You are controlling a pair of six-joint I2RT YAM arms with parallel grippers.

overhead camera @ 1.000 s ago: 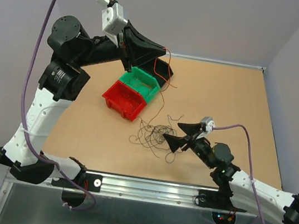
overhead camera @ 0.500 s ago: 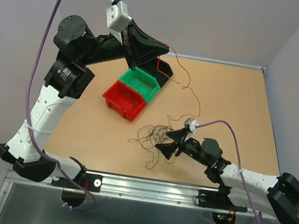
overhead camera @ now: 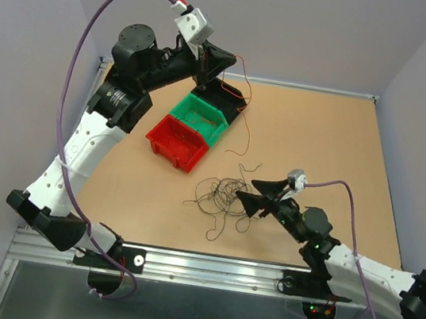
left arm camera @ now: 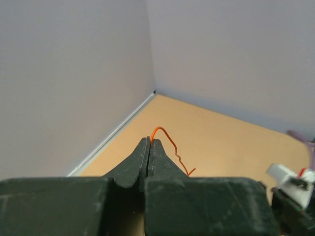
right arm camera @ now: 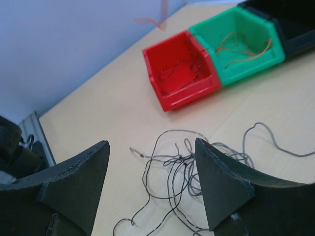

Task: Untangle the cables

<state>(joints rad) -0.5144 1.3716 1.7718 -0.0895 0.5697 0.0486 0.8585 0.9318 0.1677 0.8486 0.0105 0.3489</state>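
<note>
Hovering beyond the green bin (overhead camera: 201,118), the left gripper (overhead camera: 229,59) is held high; it is clenched on a red cable (left arm camera: 161,129), likely to draw it clear. Short of that bin, the released right gripper (right arm camera: 151,145) is poised over the dark cable tangle (right arm camera: 179,164).

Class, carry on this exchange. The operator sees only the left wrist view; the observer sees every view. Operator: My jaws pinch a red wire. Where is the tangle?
Observer: The tangle lies on the table, just ahead of the right gripper.
Operator: Is that gripper holding it?
Observer: No; its wrist view shows open jaws, the tangle beyond them.
Operator: Any bins?
Observer: Three in a row, red bin, green bin, black bin; dark wires lie in the red one.
</note>
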